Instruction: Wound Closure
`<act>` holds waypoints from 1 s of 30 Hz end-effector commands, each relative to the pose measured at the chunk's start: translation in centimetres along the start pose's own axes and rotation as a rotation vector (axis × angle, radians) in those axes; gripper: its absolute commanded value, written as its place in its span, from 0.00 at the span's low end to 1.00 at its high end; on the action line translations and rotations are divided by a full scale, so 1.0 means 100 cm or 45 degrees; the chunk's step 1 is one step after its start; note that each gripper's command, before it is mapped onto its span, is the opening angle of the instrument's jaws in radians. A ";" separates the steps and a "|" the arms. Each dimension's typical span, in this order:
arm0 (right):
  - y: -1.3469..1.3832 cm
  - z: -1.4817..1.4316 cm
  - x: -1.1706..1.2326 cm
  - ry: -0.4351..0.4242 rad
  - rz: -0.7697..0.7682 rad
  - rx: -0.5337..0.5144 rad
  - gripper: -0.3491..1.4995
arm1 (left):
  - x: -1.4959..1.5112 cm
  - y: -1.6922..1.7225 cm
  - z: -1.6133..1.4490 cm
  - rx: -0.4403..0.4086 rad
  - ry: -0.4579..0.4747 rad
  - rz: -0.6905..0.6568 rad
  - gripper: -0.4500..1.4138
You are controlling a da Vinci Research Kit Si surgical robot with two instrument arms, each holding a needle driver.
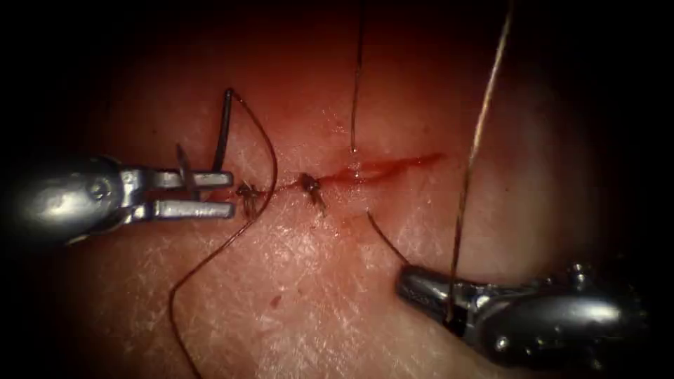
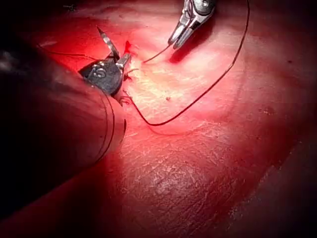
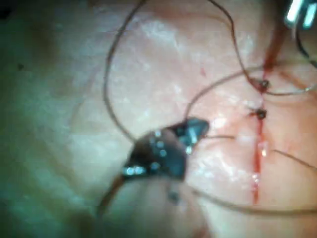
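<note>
The cut (image 1: 393, 167) runs across the tissue (image 1: 302, 295). My left tool (image 1: 232, 194) lies at the cut's left end, its jaws holding a curved needle between them. The needle's dark thread end stands just behind its upper jaw, with its lower end hidden by that jaw. Dark thread (image 1: 272, 161) runs from the needle's top and loops down over the tissue. On the near right, my right tool (image 1: 405, 275) is shut on a short thread end (image 1: 386, 238) that comes out of the tissue below the cut. The left wrist view shows the left tool (image 2: 115, 43) and the shut right tool (image 2: 176, 42).
Two tied stitches (image 1: 246, 191) (image 1: 309, 184) close the cut's left part. Red fluid (image 1: 372, 170) lies along its open right part. One thread (image 1: 357, 84) drops from above into the cut. A paler thread (image 1: 477, 133) hangs across the right tool. The loose loop (image 2: 198, 99) lies on the near tissue.
</note>
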 end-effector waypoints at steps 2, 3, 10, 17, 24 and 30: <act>-0.0016 -0.0008 0.0005 0.011 0.000 0.011 0.00 | -0.0004 0.0000 0.0008 -0.002 0.001 0.000 0.00; -0.0018 -0.0013 0.0006 0.016 -0.001 0.014 0.00 | -0.0004 0.0000 0.0008 -0.002 0.001 0.000 0.00; -0.0035 -0.0043 0.0021 0.024 -0.008 0.057 0.00 | -0.0004 0.0000 0.0008 -0.002 0.001 0.000 0.00; -0.0051 -0.0076 0.0036 0.059 -0.001 0.151 0.00 | -0.0004 0.0000 0.0008 -0.002 0.001 0.000 0.00; -0.0056 -0.0088 0.0038 0.083 0.008 0.164 0.00 | -0.0004 0.0000 0.0008 -0.002 0.001 0.000 0.00; -0.0046 -0.0078 0.0030 0.100 0.043 0.013 0.85 | -0.0003 0.0001 0.0008 -0.002 0.001 0.000 0.00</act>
